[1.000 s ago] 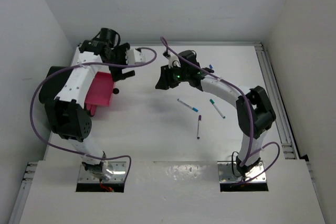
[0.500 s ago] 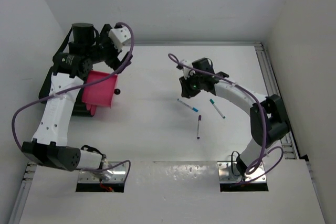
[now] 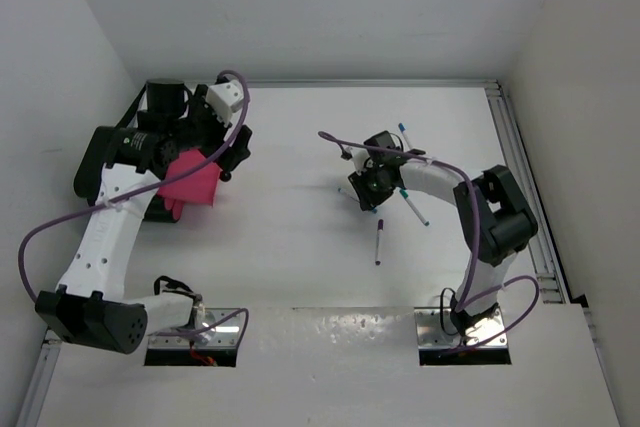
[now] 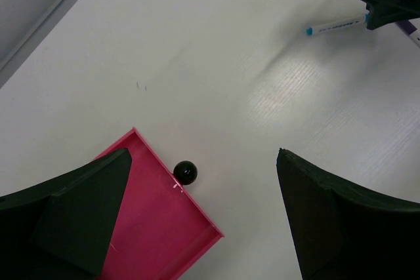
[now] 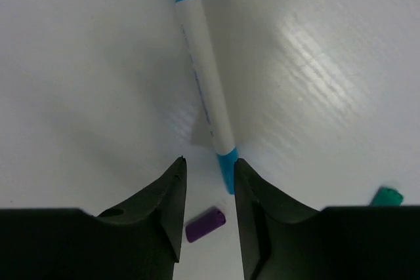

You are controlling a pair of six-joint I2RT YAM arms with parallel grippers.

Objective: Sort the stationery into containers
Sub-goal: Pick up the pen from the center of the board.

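1. Over the pink tray [image 3: 195, 187] hangs the left gripper [image 4: 203, 155], jaws flung wide and gripping nothing. One finger is above the tray floor, the other above the white tabletop [image 3: 290, 237] just off the tray's right rim.
2. About midway along the tray's right side sits a small black ball [image 4: 185, 172], touching the rim or all but touching it, too close to call.
3. Well to the right of the tray, the right gripper [image 5: 209, 160] is down low over a white pen with blue ends [image 5: 205, 83], which lies flat on the tabletop.
4. Its jaws stand a narrow way apart, astride that pen's near blue end. A sliver of tabletop shows on one side. On the other I cannot tell whether the finger touches, and no clamp is visible.
5. Farther right of the tray again, a teal-capped pen [image 3: 414, 207] lies loose, with a purple-capped pen [image 3: 379, 240] a little apart from it and nearer the front than the tray.
6. One more blue-capped pen [image 3: 403, 133] lies toward the back, also well right of the tray.
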